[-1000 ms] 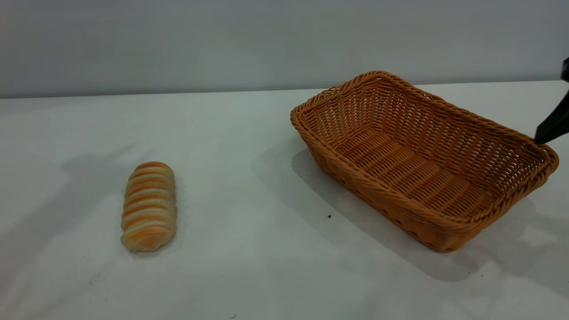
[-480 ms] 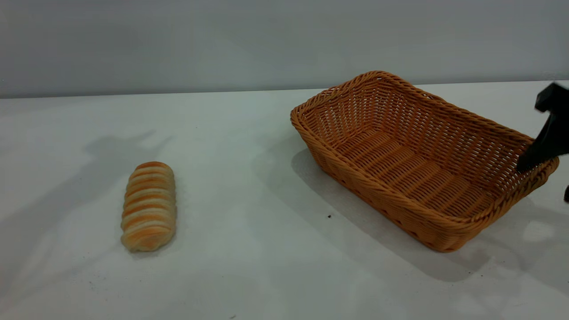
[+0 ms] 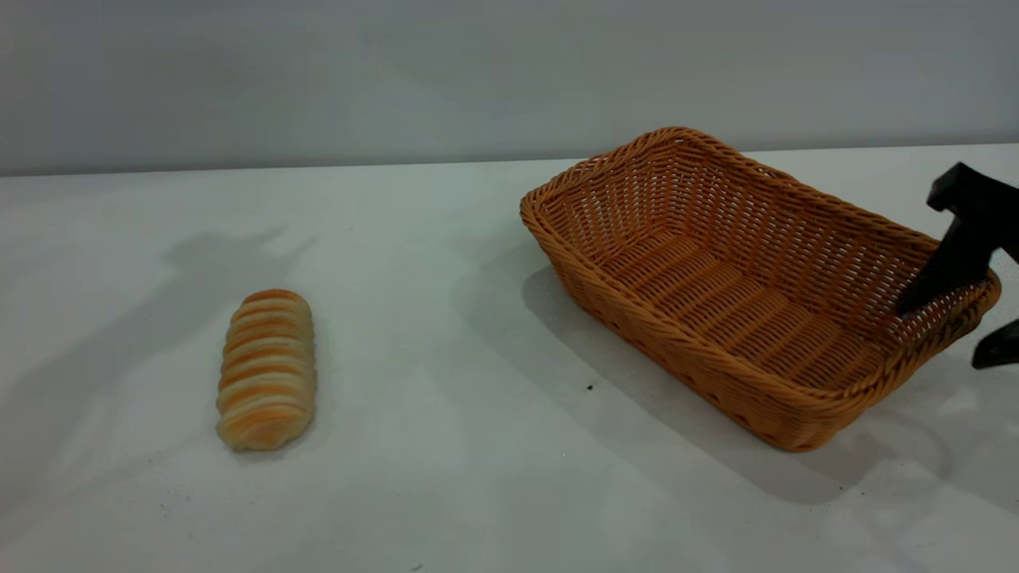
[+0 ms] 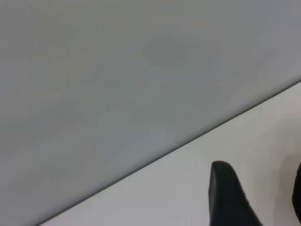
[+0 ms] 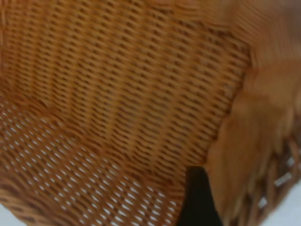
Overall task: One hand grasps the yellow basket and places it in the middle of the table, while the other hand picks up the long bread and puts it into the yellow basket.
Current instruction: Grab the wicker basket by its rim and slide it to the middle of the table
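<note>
Right gripper [image 3: 947,330] straddles the far-right rim of the orange-brown basket [image 3: 740,278], jaws apart.

One black finger [image 3: 943,270] slants down inside the end wall; the other fingertip [image 3: 995,350] sits outside it, low by the table. The right wrist view shows the inner finger [image 5: 197,197] against the weave. The left gripper [image 4: 263,197], open, appears only in its own wrist view, one finger [image 4: 230,197] raised over the tabletop.

A plain grey wall [image 3: 398,72] rises behind the work surface, meeting it in a straight line. A tiny dark speck [image 3: 589,387] lies near the front.
</note>
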`<state>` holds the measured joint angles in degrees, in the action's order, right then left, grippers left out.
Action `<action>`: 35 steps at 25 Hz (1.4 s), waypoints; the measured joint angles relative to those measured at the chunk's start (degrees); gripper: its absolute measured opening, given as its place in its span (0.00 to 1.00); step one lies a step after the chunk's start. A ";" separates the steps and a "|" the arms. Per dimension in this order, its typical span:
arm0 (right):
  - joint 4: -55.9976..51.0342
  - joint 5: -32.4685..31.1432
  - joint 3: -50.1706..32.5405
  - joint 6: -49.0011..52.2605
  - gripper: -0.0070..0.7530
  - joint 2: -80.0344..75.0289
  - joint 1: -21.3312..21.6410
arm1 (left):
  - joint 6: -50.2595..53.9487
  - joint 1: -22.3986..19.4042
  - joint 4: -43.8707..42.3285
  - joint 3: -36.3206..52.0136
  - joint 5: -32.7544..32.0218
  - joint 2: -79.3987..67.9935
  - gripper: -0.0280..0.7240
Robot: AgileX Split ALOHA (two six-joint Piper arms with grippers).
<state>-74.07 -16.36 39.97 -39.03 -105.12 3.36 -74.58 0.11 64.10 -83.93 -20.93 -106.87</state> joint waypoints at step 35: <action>-11.18 -16.21 10.82 -22.44 0.07 -11.59 -1.30 | -2.07 0.00 0.44 -0.43 1.35 -2.93 0.58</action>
<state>-85.25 -32.57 50.78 -61.46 -116.71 2.06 -76.65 0.11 64.54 -84.36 -19.59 -109.81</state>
